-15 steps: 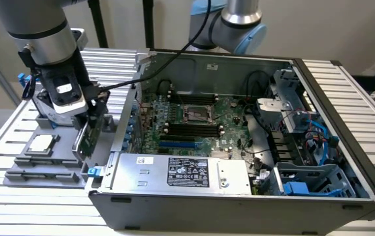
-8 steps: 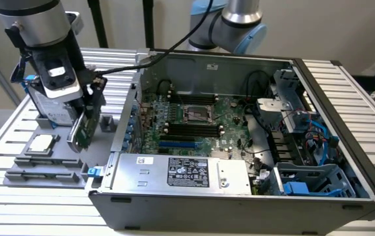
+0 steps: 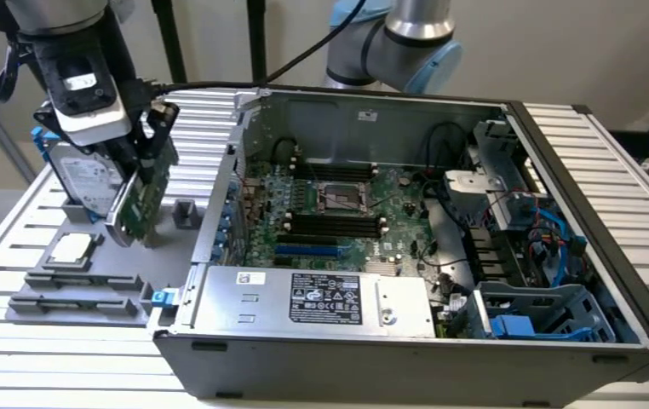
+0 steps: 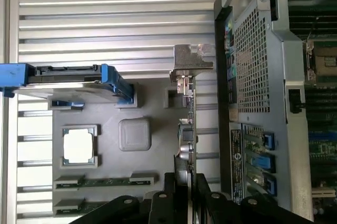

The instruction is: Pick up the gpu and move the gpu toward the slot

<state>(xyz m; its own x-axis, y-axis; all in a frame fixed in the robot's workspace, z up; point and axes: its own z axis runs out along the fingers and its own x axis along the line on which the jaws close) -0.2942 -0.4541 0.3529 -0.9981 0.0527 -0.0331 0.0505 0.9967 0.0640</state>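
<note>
At 9 o'clock of the open PC case [image 3: 416,213], claw [image 3: 137,166] clamped on gpu [image 3: 143,200], upright, edge-on, next to hard drive [image 3: 80,179].

The fingers [image 4: 185,184] hide the gpu's [image 4: 187,129] upper edge.

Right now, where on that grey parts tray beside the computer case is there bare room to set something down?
Bare room lies on the grey parts tray, between the upright green gpu card and the open computer case. A small grey block borders it behind. Crowded: the silver hard drive with blue rails, square silver processor chip, and memory sticks.
</note>
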